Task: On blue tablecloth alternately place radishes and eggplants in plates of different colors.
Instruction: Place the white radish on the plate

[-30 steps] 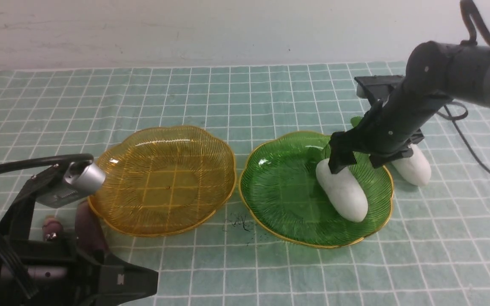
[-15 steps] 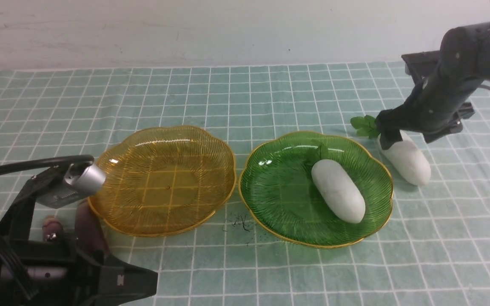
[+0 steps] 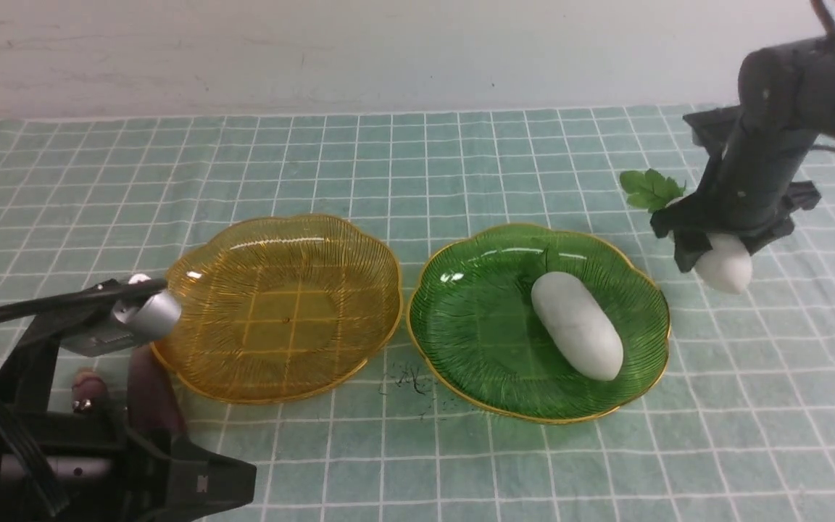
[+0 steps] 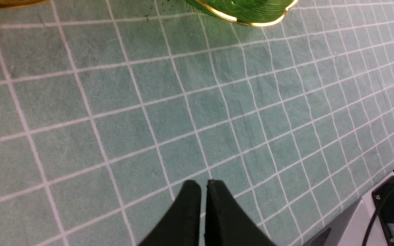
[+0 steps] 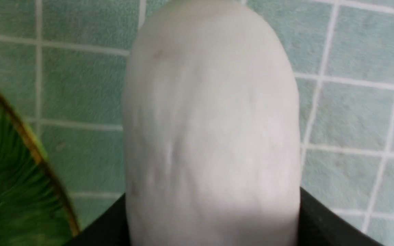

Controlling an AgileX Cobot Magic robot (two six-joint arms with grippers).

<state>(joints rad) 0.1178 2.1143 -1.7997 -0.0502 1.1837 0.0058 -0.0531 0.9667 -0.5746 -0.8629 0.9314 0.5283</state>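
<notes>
While the right jaws squeeze a white radish (image 3: 728, 268) from both sides, their black tips press on its fat body, and the right wrist view shows this up close. The radish pokes out under the jaws. Its round end points down and to the front, and its green leaves (image 3: 649, 190) stick up toward the back left. I cannot tell if it touches the cloth. It is just past the right rim of the green plate (image 3: 475, 319), outside the plate. The right arm (image 3: 773, 145) comes down on it from the far right side of the worktop.

The left jaws are clenched tight and grasp nothing. Only a thin slit shows between their two black tips. They hang over a bare part of the blue tablecloth (image 3: 417, 159), near the front of the worktop.

The other radish (image 3: 577, 335) lies slanted inside the green plate, on its right half. The yellow plate (image 3: 280, 304) sits just to the left of the green one, and their rims almost touch.

At the front left, two eggplants lie on the cloth, half hidden by the left arm (image 3: 40, 457). The dark purple eggplant (image 3: 149, 391) is right beside the yellow plate's rim. Of the second eggplant (image 3: 88, 388), only a pale end shows. Some small dark specks (image 3: 410, 380) lie on the cloth in front of the gap between the plates.
</notes>
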